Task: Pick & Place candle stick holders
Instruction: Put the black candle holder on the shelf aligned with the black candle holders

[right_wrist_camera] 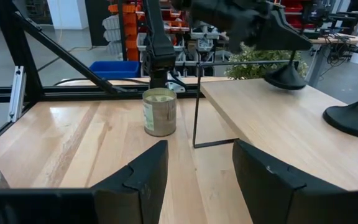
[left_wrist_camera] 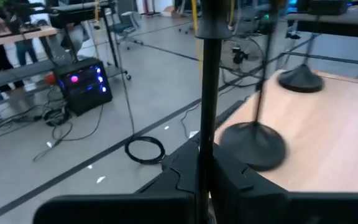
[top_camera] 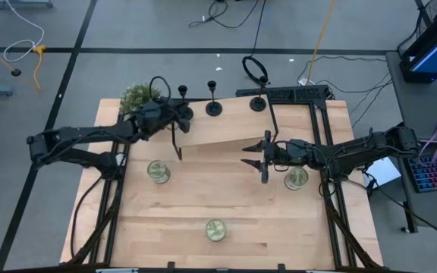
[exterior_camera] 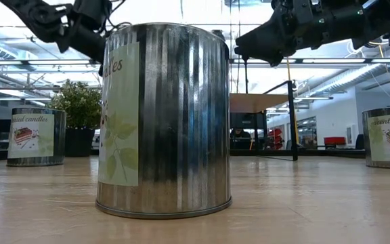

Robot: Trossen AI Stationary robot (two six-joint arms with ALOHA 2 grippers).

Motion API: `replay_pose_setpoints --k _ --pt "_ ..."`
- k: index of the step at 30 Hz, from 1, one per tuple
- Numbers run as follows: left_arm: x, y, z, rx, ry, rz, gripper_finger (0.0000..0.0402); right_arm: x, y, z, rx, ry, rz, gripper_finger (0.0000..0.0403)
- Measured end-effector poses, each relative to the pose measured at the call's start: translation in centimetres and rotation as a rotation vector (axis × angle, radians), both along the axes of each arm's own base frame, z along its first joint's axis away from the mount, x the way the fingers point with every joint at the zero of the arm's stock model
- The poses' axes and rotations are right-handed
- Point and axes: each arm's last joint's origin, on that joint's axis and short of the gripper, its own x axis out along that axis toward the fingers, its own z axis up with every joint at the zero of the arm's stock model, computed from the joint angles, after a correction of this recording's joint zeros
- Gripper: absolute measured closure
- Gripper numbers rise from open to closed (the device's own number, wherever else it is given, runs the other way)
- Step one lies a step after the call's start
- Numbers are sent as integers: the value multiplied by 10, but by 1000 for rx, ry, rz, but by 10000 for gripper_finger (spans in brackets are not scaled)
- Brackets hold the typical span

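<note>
Three matte-black candle stick holders stand along the far edge of a raised wooden shelf: a left one, a middle one and a right one. My left gripper is at the left holder and shut on its stem. In the left wrist view the other two holders' bases show farther along the shelf. My right gripper hovers open and empty over the table in front of the shelf, its fingers partly apart. My left gripper pinches the left holder's thin stem between its two fingers, which come level from the table's left and lie across it. The holder stands upright. In the right wrist view its disc base appears to sit on the shelf top.
Three tin candles stand on the table: one left, one near the front, one right beside my right arm. The shelf stands on thin black legs. A potted plant sits at the far left corner.
</note>
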Motion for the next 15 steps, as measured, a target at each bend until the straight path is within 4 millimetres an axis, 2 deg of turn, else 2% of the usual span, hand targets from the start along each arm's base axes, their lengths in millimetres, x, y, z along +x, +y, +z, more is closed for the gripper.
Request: replay_pose_setpoints --k 7,11,15 --pt "5 16 -11 13 11 41 381 0 0 0 0 -4 0 232" --pt "5 19 -15 -15 14 61 367 0 0 0 0 2 0 232" --pt "5 20 -15 -15 14 63 372 0 0 0 0 3 0 232"
